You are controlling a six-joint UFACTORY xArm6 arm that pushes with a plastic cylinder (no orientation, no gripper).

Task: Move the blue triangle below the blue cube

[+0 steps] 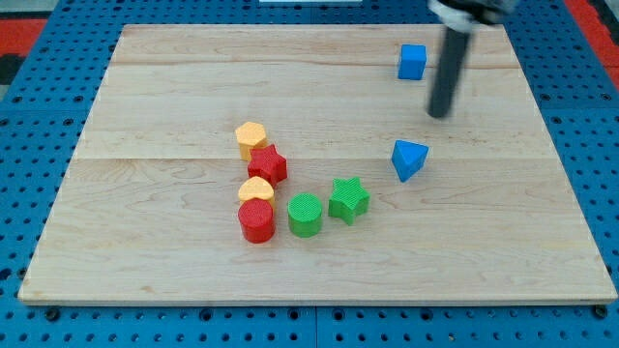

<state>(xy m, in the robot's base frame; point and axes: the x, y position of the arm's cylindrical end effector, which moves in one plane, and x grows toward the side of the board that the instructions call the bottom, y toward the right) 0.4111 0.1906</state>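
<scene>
blue triangle (409,159) sits right of board centre, w/ blue cube (412,62) well above it near the view's top. my tip (441,114) (plain dark rod, no claw, holding nothing) hangs between them, slightly right, touching neither. other blocks cluster at centre-left.

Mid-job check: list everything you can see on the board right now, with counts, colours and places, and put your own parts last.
blue cube: one, blue, near the view's top right.
blue triangle: one, blue, below the cube, right of centre.
yellow blocks: two, yellow, one above the red star, one below it.
red star: one, red, left of centre.
red cylinder: one, red, under the lower yellow block.
green cylinder: one, green, right of the red cylinder.
green star: one, green, right of the green cylinder.
board: one, pale wood.
my tip: one dark rod, between cube and triangle, slightly right, touching neither.
</scene>
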